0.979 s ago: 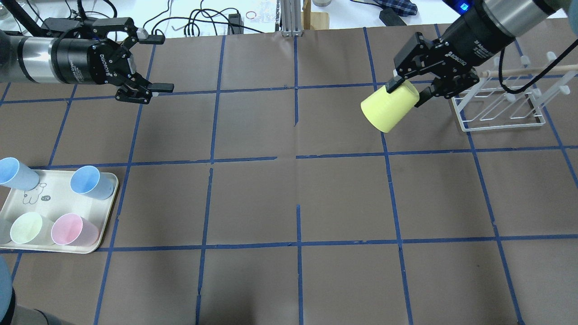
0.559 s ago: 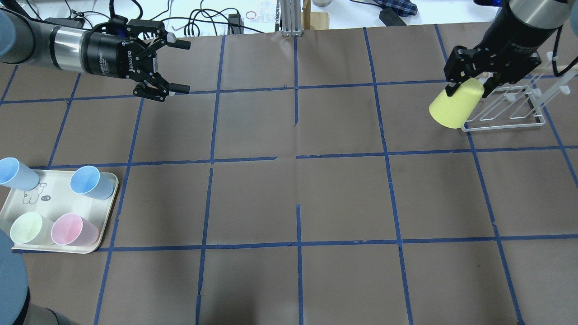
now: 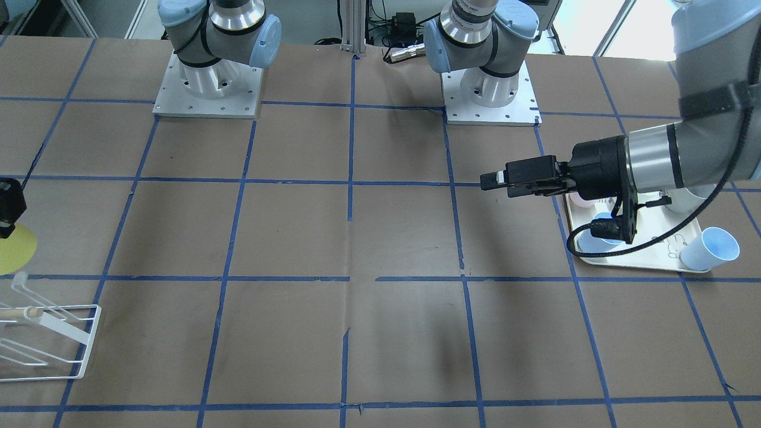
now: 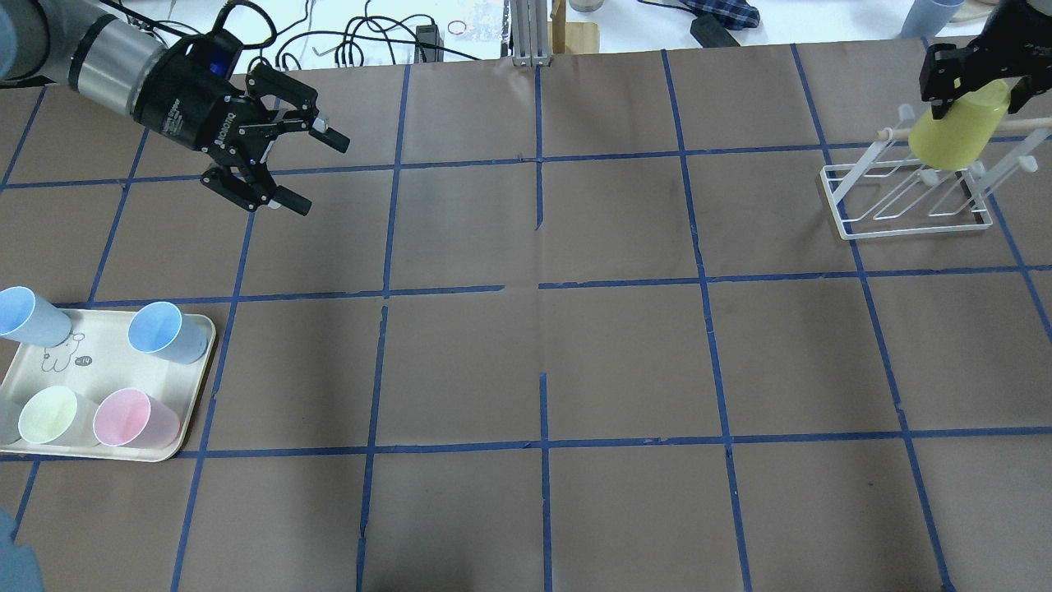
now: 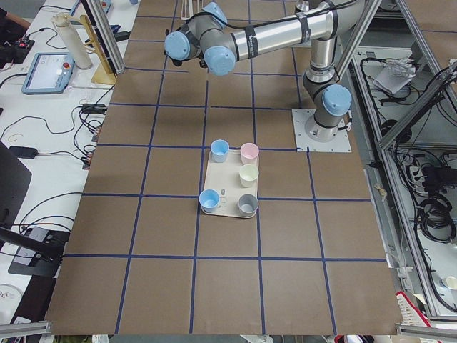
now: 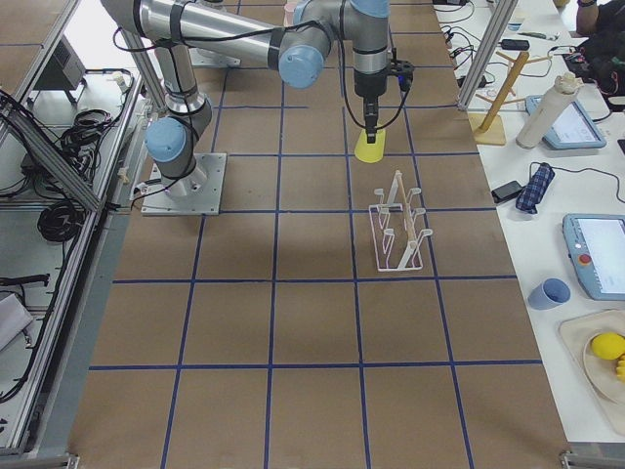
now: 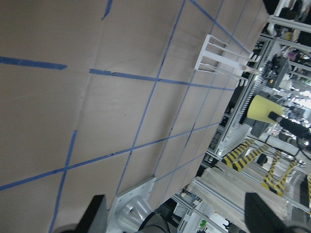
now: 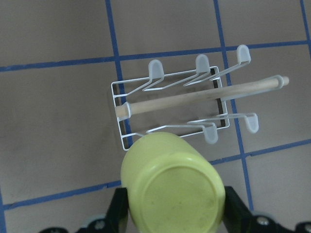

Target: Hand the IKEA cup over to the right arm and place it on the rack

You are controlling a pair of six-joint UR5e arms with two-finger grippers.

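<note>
The bright yellow IKEA cup (image 4: 953,136) hangs mouth-down in my right gripper (image 4: 976,89), which is shut on its base end. It is held in the air over the white wire rack (image 4: 904,197) and touches no prong. In the right wrist view the cup's base (image 8: 172,191) sits just in front of the rack (image 8: 180,104) and its wooden dowel (image 8: 204,99). The cup (image 3: 12,252) and rack (image 3: 53,336) also show at the left edge of the front-facing view. My left gripper (image 4: 320,174) is open and empty, far off at the back left.
A cream tray (image 4: 196,386) at the front left holds two blue cups (image 4: 164,331), a pale cream-yellow cup (image 4: 49,415) and a pink cup (image 4: 131,418). Cables and gear lie beyond the table's far edge. The rack stands near the right table edge.
My right arm has carried the yellow cup rightward and away, from left of the rack to above it, and turned it mouth-down. My left gripper has swung slightly and remains open.
</note>
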